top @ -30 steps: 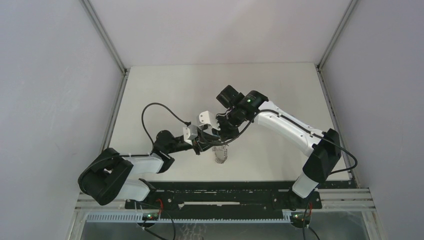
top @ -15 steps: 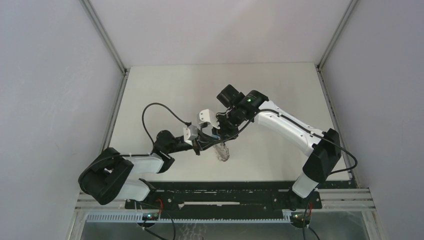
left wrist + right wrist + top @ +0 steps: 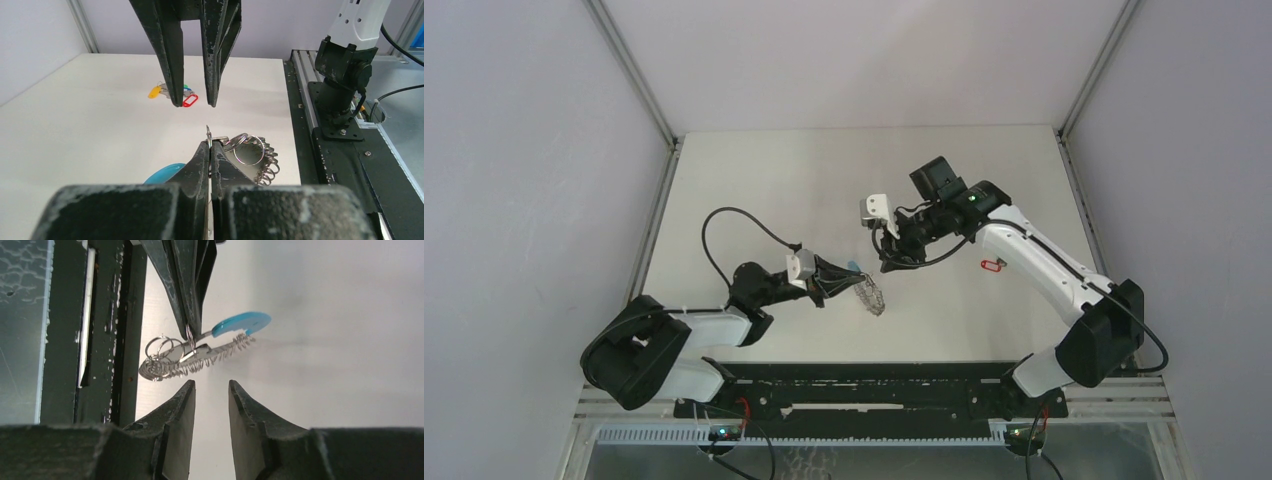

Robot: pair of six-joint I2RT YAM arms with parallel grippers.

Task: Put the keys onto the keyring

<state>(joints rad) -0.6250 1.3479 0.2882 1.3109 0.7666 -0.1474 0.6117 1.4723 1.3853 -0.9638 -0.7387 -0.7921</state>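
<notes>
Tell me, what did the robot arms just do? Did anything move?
The right end effector pulled back to the right, away from the keyring, and is now open and empty. Moving off uncovered a red key that the arm had hidden. The left end effector closed on the keyring, in about the same spot.

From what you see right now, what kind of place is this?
Probably a robot test cell: a white table, plain grey panels around it, two arms bolted to a metal rail.
</notes>
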